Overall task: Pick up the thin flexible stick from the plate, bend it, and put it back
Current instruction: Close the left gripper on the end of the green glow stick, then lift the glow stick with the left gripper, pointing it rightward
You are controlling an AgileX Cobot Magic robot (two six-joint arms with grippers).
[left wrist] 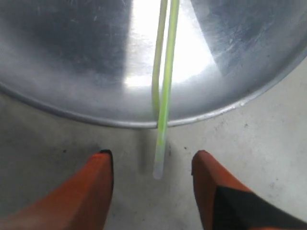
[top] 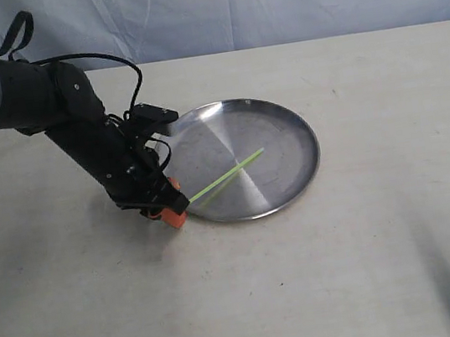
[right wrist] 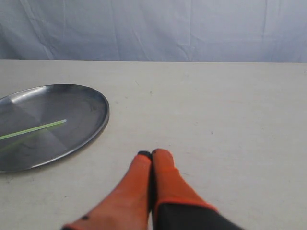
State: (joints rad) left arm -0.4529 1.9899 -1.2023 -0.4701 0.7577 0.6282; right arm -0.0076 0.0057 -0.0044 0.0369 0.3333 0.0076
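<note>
At the plate rim, the left gripper straddles, jaws spread, the overhanging tip of the thin flexible stick, its length running straight ahead; right gripper closed, well apart.

Thin yellow-green translucent stick: far end runs off my left wrist view's edge.
Round brushed-steel plate: my right wrist view crops part of it.

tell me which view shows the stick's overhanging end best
The left wrist view: the stick is close up, its end past the plate's rim, between the open fingers. The exterior view shows it whole but small; the right wrist view only its far part.
</note>
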